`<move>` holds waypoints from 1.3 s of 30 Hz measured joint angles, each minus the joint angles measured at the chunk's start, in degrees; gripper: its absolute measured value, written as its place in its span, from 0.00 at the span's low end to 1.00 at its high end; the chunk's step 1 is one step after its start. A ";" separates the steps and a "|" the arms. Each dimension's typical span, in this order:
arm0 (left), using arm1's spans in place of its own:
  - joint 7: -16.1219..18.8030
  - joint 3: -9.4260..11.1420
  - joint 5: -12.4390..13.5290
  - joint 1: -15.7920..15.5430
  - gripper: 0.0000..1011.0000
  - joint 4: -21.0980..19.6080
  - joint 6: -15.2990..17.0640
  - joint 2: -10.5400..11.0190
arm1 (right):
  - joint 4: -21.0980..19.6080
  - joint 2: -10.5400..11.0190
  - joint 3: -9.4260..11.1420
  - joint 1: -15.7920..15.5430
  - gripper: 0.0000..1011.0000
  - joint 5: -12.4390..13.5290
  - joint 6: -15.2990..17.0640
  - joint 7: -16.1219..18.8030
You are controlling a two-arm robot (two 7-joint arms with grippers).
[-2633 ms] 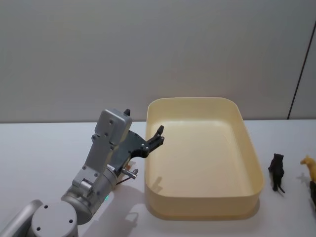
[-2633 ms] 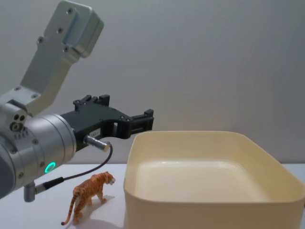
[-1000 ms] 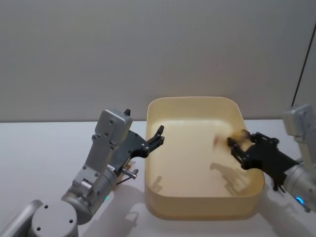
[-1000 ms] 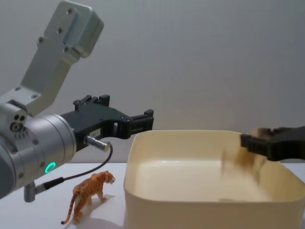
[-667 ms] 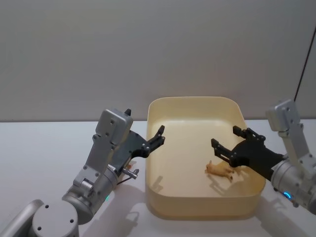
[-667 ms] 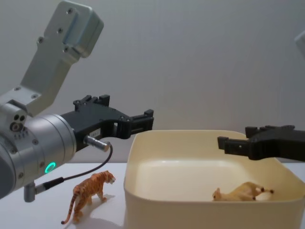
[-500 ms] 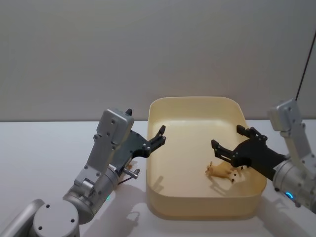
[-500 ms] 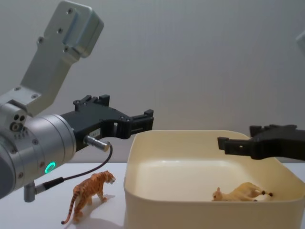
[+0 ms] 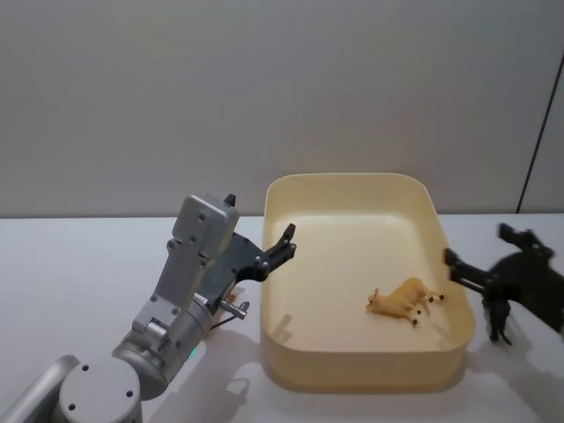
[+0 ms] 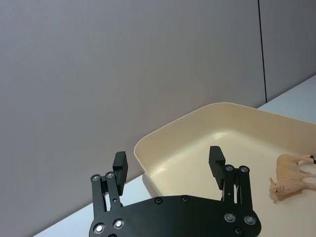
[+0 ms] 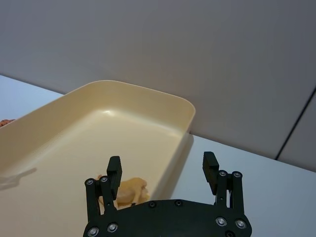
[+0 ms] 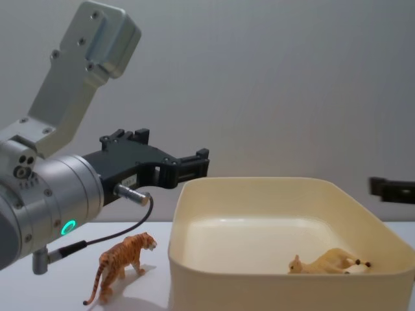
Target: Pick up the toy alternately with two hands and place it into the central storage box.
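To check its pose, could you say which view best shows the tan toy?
Head view: the tan toy shows whole. Chest: box wall hides part. Left wrist: cropped. Right wrist: partly behind the right gripper.

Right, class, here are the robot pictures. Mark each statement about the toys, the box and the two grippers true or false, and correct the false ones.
1. The tan toy animal lies on its side inside the storage box. True.
2. The right gripper is shut on a toy. False: its fingers are spread open and hold nothing.
3. The tiger toy stands on the table, outside the box. True.
4. The left gripper presses on the box's floor. False: it hangs open by the box's left rim, above the floor.
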 joint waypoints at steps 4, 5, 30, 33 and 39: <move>0.00 0.00 0.00 0.00 0.99 0.00 0.00 0.00 | -2.08 1.99 1.70 -2.62 0.99 2.07 -0.26 -1.29; 0.00 0.00 0.00 0.00 0.99 0.00 0.00 0.00 | -2.94 2.81 2.44 -3.76 0.99 2.90 -0.30 -1.74; 0.00 0.00 0.00 0.00 0.99 0.00 0.00 0.00 | -3.13 6.50 5.36 -11.29 0.99 5.40 1.47 -4.51; 0.00 0.00 0.00 0.00 0.99 0.00 0.00 0.00 | -1.81 5.80 4.65 -10.37 0.99 4.36 1.67 -4.16; 0.00 0.00 0.00 0.00 0.99 0.00 0.00 0.00 | 1.15 3.99 3.11 -7.98 0.99 2.18 1.93 -3.52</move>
